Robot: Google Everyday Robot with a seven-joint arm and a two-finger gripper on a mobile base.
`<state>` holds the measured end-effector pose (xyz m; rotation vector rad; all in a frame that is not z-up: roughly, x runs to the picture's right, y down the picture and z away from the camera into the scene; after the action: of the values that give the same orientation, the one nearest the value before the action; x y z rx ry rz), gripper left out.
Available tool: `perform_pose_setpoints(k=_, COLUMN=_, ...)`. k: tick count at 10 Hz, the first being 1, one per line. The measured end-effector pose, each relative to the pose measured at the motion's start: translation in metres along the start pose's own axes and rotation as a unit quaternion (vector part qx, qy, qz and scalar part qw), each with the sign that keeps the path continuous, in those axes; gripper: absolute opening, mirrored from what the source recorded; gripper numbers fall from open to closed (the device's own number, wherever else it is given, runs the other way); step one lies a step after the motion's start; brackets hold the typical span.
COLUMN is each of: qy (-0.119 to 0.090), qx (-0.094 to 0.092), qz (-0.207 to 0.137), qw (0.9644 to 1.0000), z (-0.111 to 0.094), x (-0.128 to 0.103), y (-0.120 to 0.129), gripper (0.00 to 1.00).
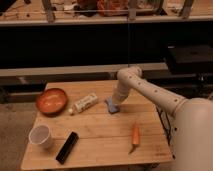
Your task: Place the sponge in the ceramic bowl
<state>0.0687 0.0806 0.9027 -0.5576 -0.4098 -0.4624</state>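
Gripper (117, 101): hanging low over mid-table, seemingly touching the sponge; whether gripping or not, cannot tell.
Sponge (110, 104): lying on the wooden table (100, 132), just right of the white tube (84, 103).
Ceramic bowl (50, 101): sitting at the far-left corner, well apart from the sponge.
White cup (40, 135), black bar (67, 147): resting front left.
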Motion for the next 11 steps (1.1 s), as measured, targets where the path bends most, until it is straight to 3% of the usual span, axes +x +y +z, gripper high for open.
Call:
perform_pose_setpoints(k=2, qy=0.0, qx=0.0, qz=-0.003, qw=1.0, z=0.001, x=-0.001, y=-0.001, gripper=0.21)
perform_pose_setpoints(k=4, qy=0.0, qx=0.002, qz=-0.013, qw=0.9999, z=0.0, x=0.001, y=-0.002, gripper=0.41)
perform_pose_setpoints(k=6, qy=0.0, qx=-0.002, qz=-0.085, qw=0.9964, z=-0.003, x=0.004, y=-0.005, gripper=0.61)
perform_pose_setpoints(k=7, qy=-0.003, qx=-0.009, qz=-0.147, qw=0.9891, z=-0.004, x=0.004, y=-0.009, gripper=0.71)
perform_pose_setpoints(k=8, qy=-0.006, qx=-0.015, qz=-0.203, qw=0.979, z=-0.003, x=0.003, y=-0.013, gripper=0.78)
perform_pose_setpoints(k=9, qy=-0.009, qx=-0.023, qz=-0.265, qw=0.9639, z=-0.002, x=0.002, y=-0.018, gripper=0.8)
perform_pose_setpoints(k=10, qy=-0.011, qx=-0.031, qz=-0.336, qw=0.9413, z=0.001, x=-0.002, y=-0.024, gripper=0.8)
perform_pose_setpoints(k=11, qy=-0.01, qx=-0.034, qz=-0.381, qw=0.9239, z=0.002, x=-0.003, y=-0.026, gripper=0.8)
